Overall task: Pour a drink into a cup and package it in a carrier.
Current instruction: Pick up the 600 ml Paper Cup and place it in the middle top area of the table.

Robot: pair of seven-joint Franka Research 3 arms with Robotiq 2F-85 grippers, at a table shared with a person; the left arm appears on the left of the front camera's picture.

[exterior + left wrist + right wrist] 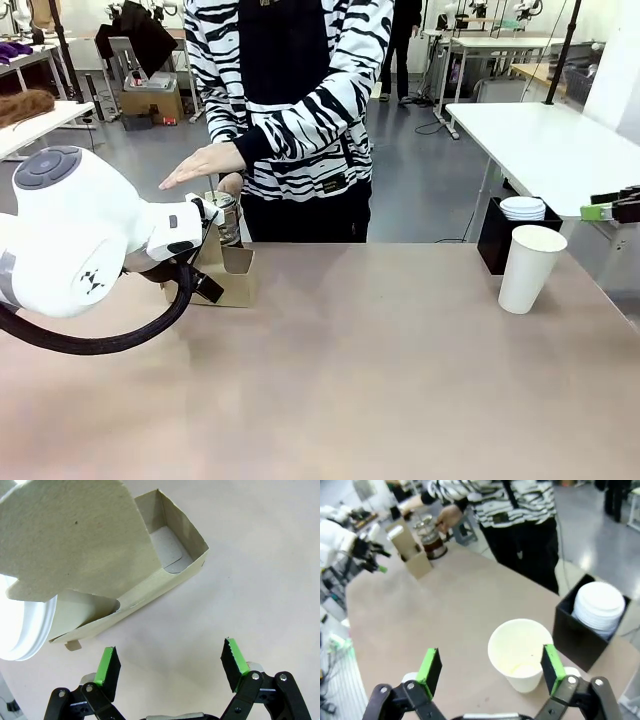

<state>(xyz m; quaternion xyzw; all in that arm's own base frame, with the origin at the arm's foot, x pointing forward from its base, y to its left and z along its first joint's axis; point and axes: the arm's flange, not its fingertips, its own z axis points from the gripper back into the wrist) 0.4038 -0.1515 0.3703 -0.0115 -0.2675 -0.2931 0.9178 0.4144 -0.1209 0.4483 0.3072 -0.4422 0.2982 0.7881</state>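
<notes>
The brown cardboard carrier (232,277) stands at the table's far left, and the left arm (90,235) covers its left end. Behind it is the glass press jug (229,216) with the dark drink (432,543). One of the person's hands (203,164) hovers flat over the jug and the other is at its handle. In the left wrist view my left gripper (170,667) is open just short of the carrier (170,577), with bare table between its fingers. A white paper cup (529,268) stands at the right. My right gripper (490,670) is open, and the cup (517,652) lies just beyond its fingertips.
A black box (498,232) holding a stack of white lids (522,208) sits on the table's far right corner, close behind the cup. A white round rim (25,627) shows at the carrier's left end in the left wrist view. The right gripper (602,209) pokes in at the right edge.
</notes>
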